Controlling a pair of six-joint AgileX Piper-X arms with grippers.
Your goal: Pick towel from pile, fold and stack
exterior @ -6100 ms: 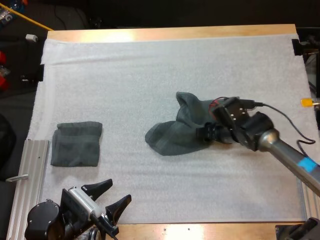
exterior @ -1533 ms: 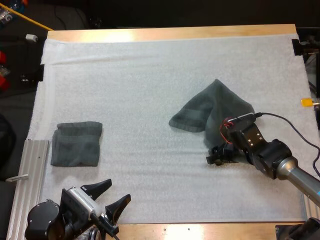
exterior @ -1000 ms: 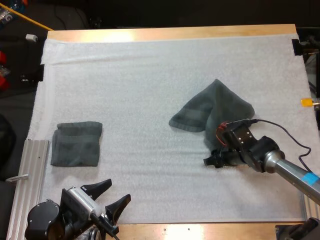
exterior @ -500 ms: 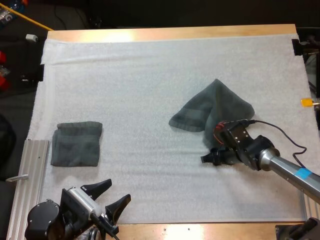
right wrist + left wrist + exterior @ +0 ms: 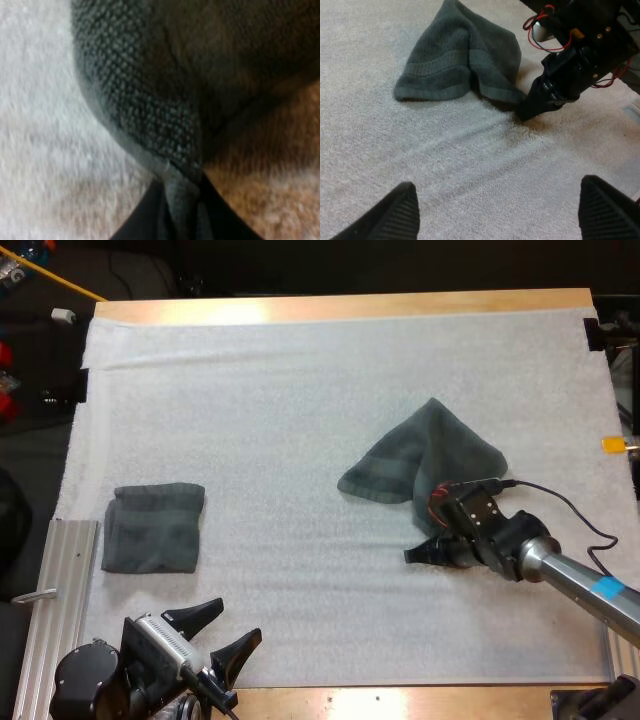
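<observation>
From where I stand, the job looks partway done. One folded towel (image 5: 155,528) lies flat and square-ish near the left side of the white mat (image 5: 300,390), well apart from everything else. I take it as the start of the stack, though from the high view I cannot tell whether it is one towel or more.

The crumpled towel (image 5: 425,460) sits right of the middle of the mat, bunched into a peaked heap with one banded edge lying toward the centre. The right hand (image 5: 418,554) is low at the heap's near corner, and the right wrist view shows its two black fingers (image 5: 150,210) closed on a tongue of the cloth's hem, pinching it from both sides. So it has hold of the towel (image 5: 150,90) by that one corner, with the rest of the cloth resting on the mat.

The left hand (image 5: 228,632) waits at the near edge of the table (image 5: 350,305), fingers spread wide and gripping nothing. Its camera looks across bare mat toward the heap (image 5: 460,60) and the right hand (image 5: 530,107) beside it.

By my reckoning nearly all the handling of this towel is ahead: it needs to be drawn out flat, folded, then carried across and laid on the folded one. One corner alone may let the cloth drag and bunch.
</observation>
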